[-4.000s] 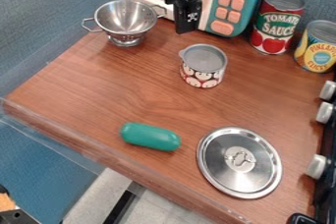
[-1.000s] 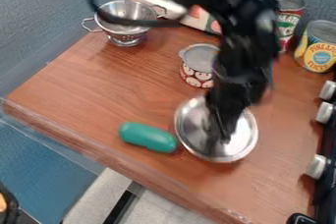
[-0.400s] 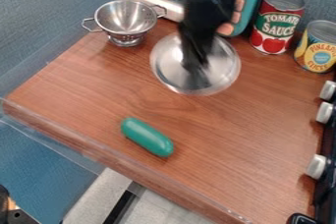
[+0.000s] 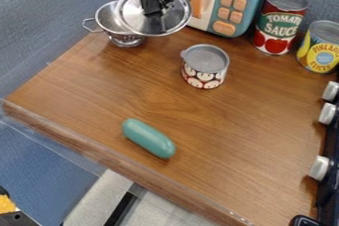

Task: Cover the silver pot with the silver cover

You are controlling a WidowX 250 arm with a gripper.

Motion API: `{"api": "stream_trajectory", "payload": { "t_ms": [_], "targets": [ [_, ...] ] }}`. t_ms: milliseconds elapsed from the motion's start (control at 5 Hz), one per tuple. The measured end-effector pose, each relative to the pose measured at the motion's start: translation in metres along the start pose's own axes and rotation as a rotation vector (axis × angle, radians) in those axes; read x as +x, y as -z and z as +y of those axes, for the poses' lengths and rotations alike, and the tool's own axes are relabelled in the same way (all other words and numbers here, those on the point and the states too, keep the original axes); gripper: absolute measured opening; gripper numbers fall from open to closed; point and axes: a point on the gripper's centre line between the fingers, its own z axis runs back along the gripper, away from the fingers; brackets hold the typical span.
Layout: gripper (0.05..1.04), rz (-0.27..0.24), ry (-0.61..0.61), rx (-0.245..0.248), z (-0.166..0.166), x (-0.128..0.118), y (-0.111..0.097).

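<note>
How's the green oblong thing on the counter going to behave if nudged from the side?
Probably rolls: the green oblong thing has a rounded body and lies on its side on the flat wooden counter. It looks smooth, so it may also skid or slip in a grasp. Likely keeps its shape, given its even, undented outline.

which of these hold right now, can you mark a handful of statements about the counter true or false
The black gripper holds the round silver metal cover. True.
The green oblong object stands on end. False: it lies on its side.
The small red-and-white patterned can stands upright on the brown wooden counter. True.
The cover lies flat on the counter. False: it is held up, overlapping the right part of the silver metal colander in view.
The tall red-and-green can lies on its side. False: that can stands upright.
</note>
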Motion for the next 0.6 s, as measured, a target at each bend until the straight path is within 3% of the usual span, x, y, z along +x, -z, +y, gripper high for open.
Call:
{"api": "stream_trajectory", "payload": {
  "t_ms": [200,600],
  "targets": [
    [0.052,0.081,-0.074,0.002,0.036,-0.008,0.026],
    [0.052,0.134,-0.125,-0.022,0.056,-0.012,0.051]
  ]
}}
